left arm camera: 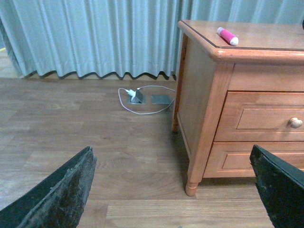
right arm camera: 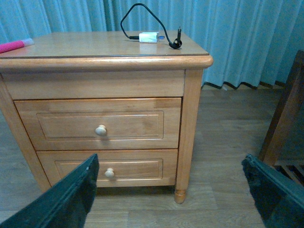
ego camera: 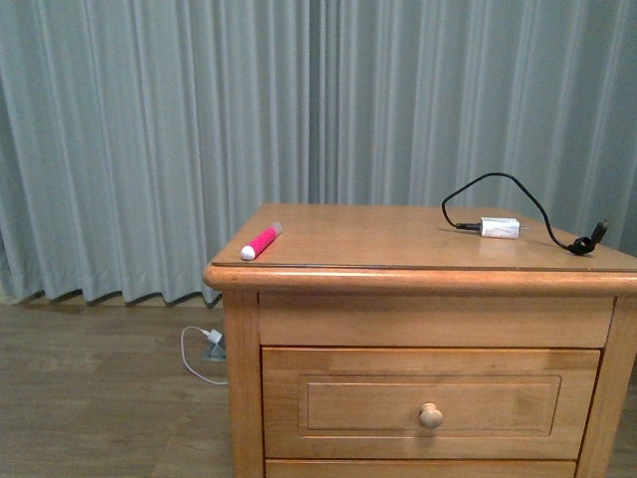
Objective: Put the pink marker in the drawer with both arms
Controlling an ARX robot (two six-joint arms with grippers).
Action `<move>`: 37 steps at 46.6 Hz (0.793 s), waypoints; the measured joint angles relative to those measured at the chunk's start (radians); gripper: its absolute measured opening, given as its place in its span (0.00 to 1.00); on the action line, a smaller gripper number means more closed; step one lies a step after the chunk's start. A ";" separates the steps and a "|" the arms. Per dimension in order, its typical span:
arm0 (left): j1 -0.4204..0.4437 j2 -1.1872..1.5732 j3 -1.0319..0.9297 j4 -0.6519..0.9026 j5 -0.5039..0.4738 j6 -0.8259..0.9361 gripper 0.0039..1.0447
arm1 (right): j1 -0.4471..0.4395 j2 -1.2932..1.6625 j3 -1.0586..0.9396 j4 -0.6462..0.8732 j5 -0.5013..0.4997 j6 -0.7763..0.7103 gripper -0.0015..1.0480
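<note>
- Stage: opening step, by judgement. The wide honey-coloured wooden upper drawer point(ego camera: 348, 403) with its recessed rectangular panel is fully shut. The short, thick, bright pink marker with a white cap end point(ego camera: 261, 242) has not been picked up.
- Location of the marker: it lies on its side on the top of the honey-coloured wooden nightstand point(ego camera: 418, 279), near the front left corner, with the white cap pointing toward the front edge. It lies well apart from the small white adapter with a looped black cable point(ego camera: 500, 227) on the right side of the top.
- Left gripper point(left arm camera: 171, 152): the flat black fingers are spread wide and hold nothing. It is low beside the cabinet, over the wood-plank floor point(left arm camera: 95, 142).
- Right gripper point(right arm camera: 169, 159): it is likewise spread and empty. It faces the cabinet front and is clear of the lower drawer point(right arm camera: 137, 169).
- Front view: neither arm appears.
- Next move, by judgement: one gripper must close on the round pale wooden knob point(ego camera: 430, 415) and pull straight outward. The right gripper, which faces the front, seems better placed for this. The other gripper must then descend over the marker across its long axis.
- Materials: the cabinet is smooth varnished wood with a rounded, moulded top edge. The marker is a glossy cylinder that is likely to roll if nudged. The knob is small and spherical and offers little purchase. Pleated grey-blue curtains point(ego camera: 149, 129) hang behind.
</note>
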 joint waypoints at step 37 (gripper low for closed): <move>0.000 0.000 0.000 0.000 0.000 0.000 0.94 | 0.000 0.000 0.000 0.000 0.000 0.000 0.92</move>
